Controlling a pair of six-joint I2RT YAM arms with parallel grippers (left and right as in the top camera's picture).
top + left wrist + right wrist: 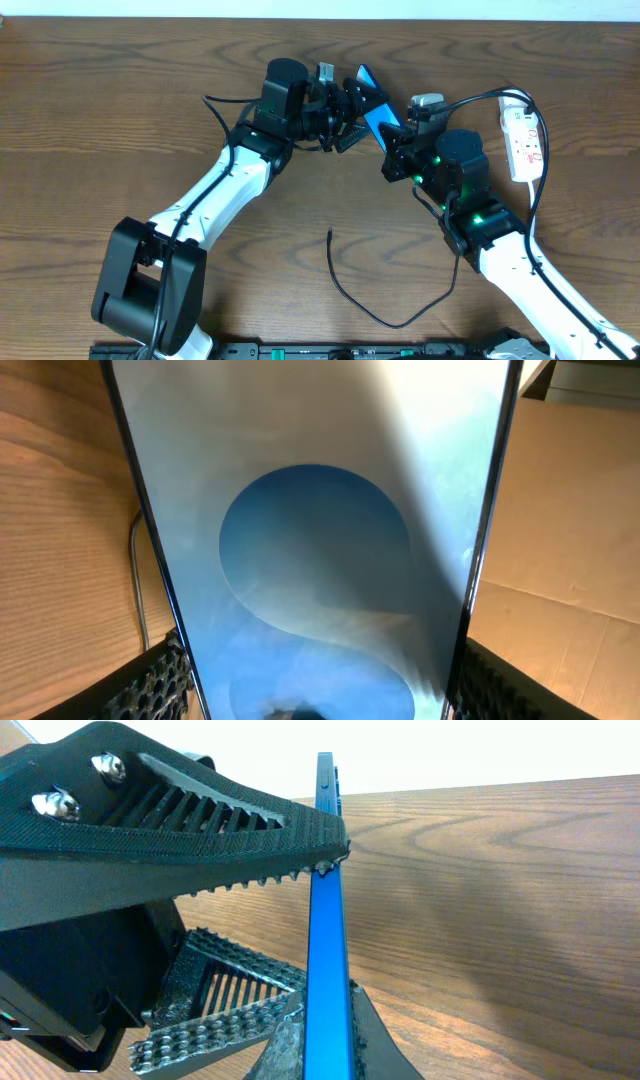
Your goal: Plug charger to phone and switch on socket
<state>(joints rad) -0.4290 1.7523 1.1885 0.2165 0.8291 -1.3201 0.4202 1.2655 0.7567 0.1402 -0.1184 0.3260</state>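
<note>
Over brown wood-grain table (120, 100), phone (377, 117) in pinch of left end effector (352, 108), right end effector (396, 148) closed.

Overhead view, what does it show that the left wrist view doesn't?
Only overhead: the socket at the far right of the table, the loose tip of the charger on the wood, and the right hand at the phone. Only left wrist: the screen's blue circle up close, and the pads of the left hand against the phone's long edges. Both: the phone and the wooden table.
</note>
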